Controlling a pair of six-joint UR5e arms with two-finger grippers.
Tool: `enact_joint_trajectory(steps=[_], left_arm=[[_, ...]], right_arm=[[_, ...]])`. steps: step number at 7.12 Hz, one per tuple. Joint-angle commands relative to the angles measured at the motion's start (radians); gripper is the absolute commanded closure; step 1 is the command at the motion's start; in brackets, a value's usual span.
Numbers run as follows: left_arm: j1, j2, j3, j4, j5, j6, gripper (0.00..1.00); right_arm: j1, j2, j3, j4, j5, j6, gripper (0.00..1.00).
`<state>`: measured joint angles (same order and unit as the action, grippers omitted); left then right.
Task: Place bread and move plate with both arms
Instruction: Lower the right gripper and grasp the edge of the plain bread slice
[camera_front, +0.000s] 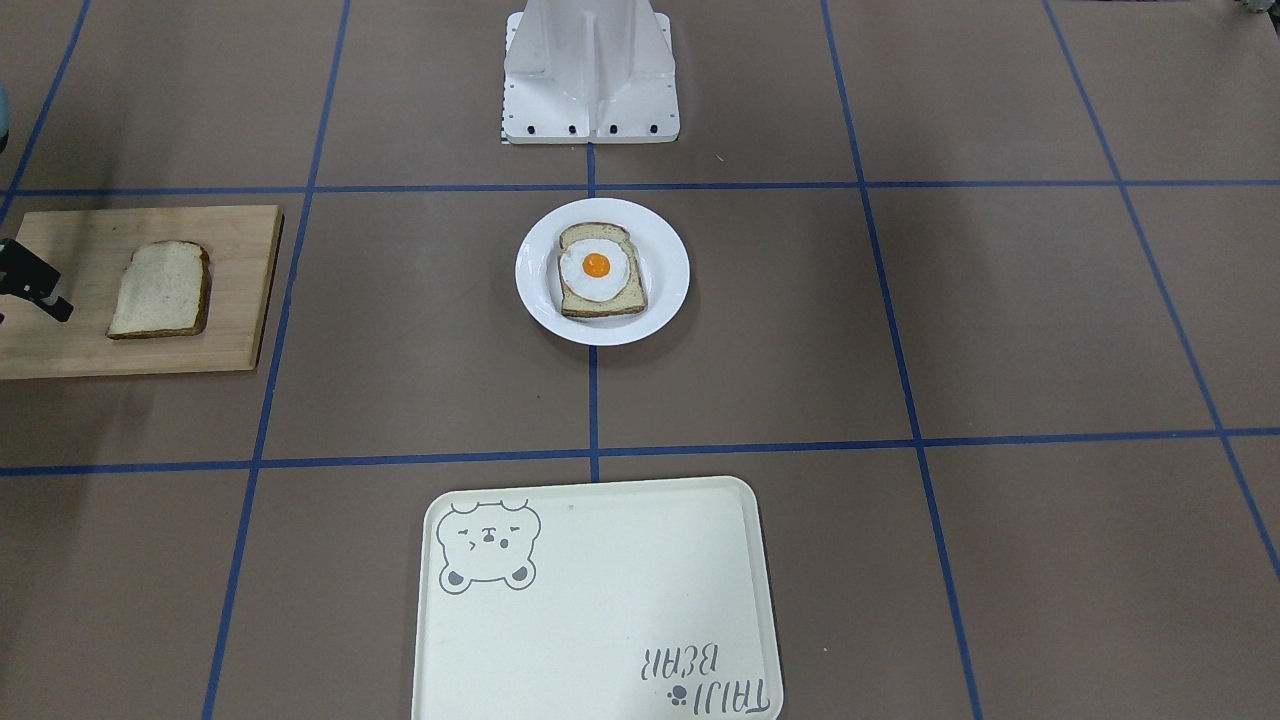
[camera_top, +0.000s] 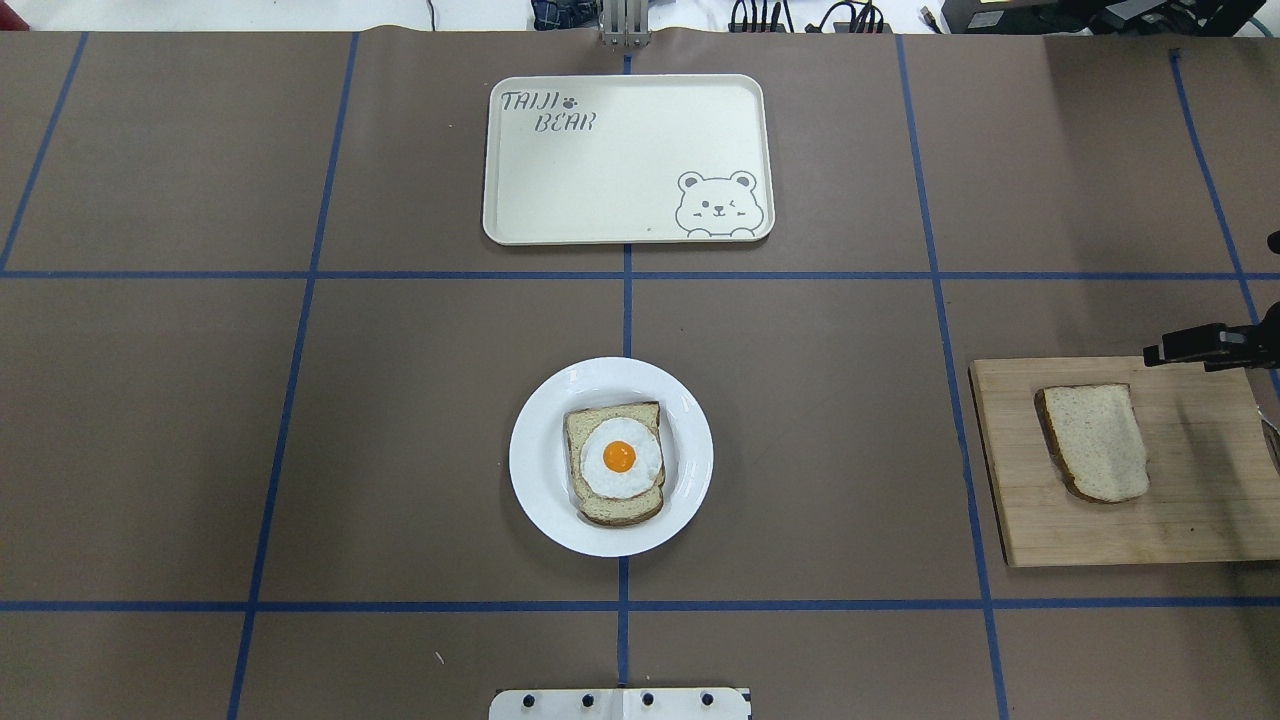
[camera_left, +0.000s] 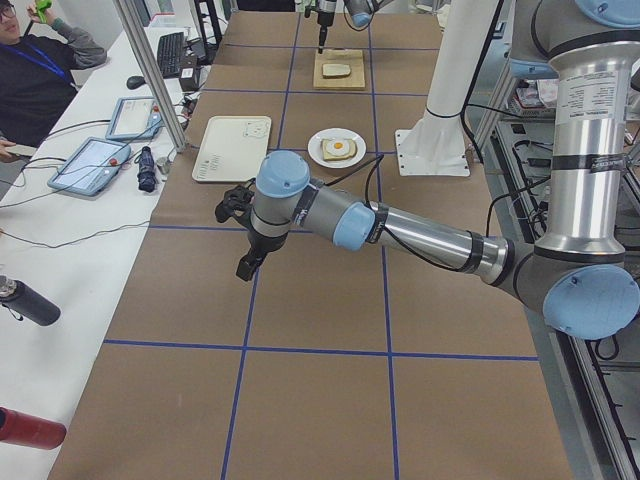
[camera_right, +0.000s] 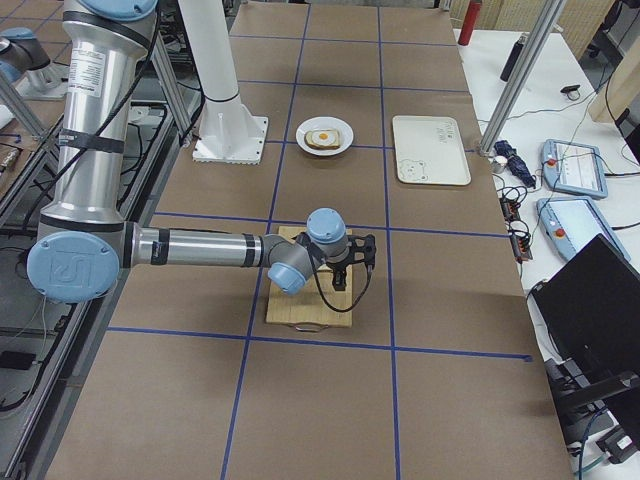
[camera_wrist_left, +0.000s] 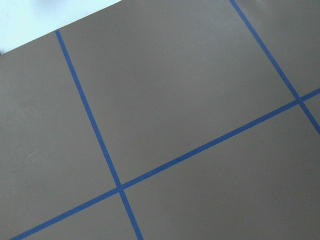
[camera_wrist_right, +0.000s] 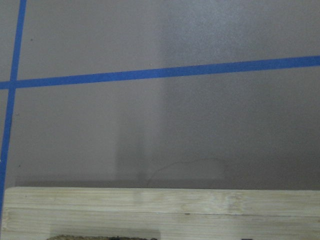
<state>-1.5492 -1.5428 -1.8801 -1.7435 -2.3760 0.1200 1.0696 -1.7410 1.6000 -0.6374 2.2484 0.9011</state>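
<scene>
The bread (camera_front: 160, 288) lies flat on a wooden cutting board (camera_front: 230, 300), also seen in the overhead view (camera_top: 1095, 442). The white plate (camera_front: 672, 270) sits mid-table (camera_top: 535, 460) and holds another slice topped with a fried egg (camera_top: 618, 462). My right gripper (camera_top: 1150, 352) hangs over the board's far edge, beside the bread and apart from it; it also shows in the front view (camera_front: 58, 308). Its jaws are wide open. My left gripper (camera_left: 244, 266) hovers over bare table far to my left, and it is open.
A cream tray with a bear drawing (camera_top: 625, 160) lies beyond the plate. The white pedestal base (camera_front: 590, 70) stands behind the plate. A side table with tablets (camera_left: 90, 160) and a seated person (camera_left: 30, 70) runs along the far edge.
</scene>
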Motion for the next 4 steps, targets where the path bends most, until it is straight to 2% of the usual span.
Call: enact_joint_trajectory(steps=[1, 2, 4], left_arm=[[0.000, 0.001, -0.002, -0.002, 0.000, -0.003, 0.02], [0.000, 0.001, -0.002, -0.002, 0.000, -0.003, 0.02], [0.000, 0.000, -0.002, -0.002, 0.000, -0.003, 0.02]], right_arm=[[-0.051, 0.006, -0.020, 0.042, -0.015, 0.033, 0.32], [-0.071, 0.006, -0.018, 0.042, -0.020, 0.033, 0.39], [-0.106, 0.006, -0.017, 0.042, -0.042, 0.032, 0.39]])
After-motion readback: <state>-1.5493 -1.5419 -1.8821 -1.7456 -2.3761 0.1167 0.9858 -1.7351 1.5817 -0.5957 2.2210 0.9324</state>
